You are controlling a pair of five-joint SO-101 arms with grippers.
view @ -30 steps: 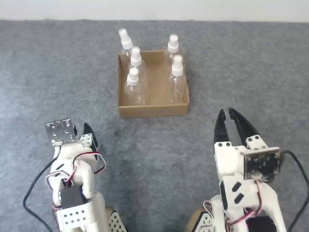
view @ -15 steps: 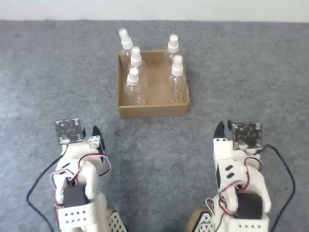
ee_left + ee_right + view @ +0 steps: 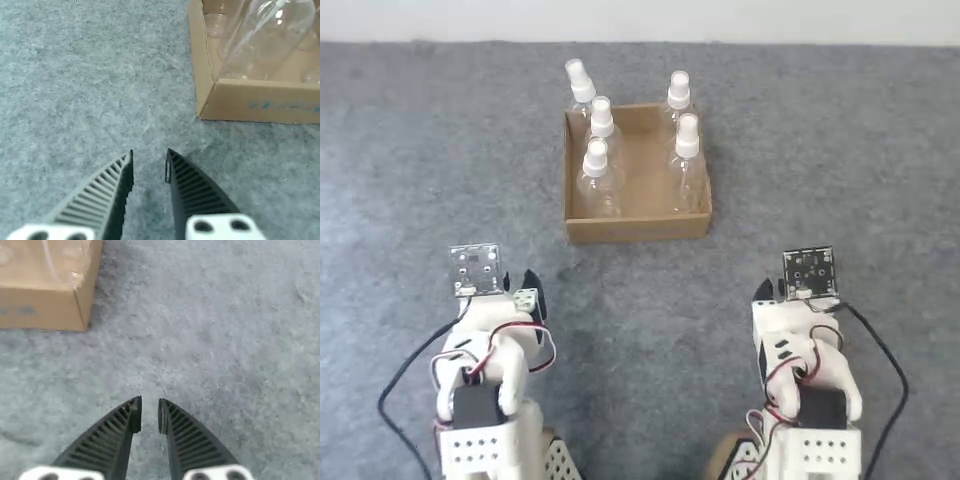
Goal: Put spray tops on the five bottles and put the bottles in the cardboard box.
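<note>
The cardboard box [image 3: 638, 228] sits at the middle back of the grey carpet. Several clear bottles with white spray tops stand upright in it, among them one at the front left [image 3: 596, 170] and one at the right [image 3: 687, 150]. My left gripper [image 3: 149, 156] hovers low over bare carpet, short of the box's near left corner [image 3: 260, 102], its fingers a little apart and holding nothing. A clear bottle [image 3: 265, 35] shows above that corner. My right gripper [image 3: 149, 405] is over carpet, short of the box's near right corner [image 3: 40, 310], with its tips almost touching.
Both arms are folded back near the table's front edge, the left arm [image 3: 485, 340] and the right arm [image 3: 800, 350]. Grey carpet [image 3: 650, 310] lies between them and the box.
The right arm has drawn back toward the front edge and folded down. The right gripper's fingers, spread one second ago, have come together.
</note>
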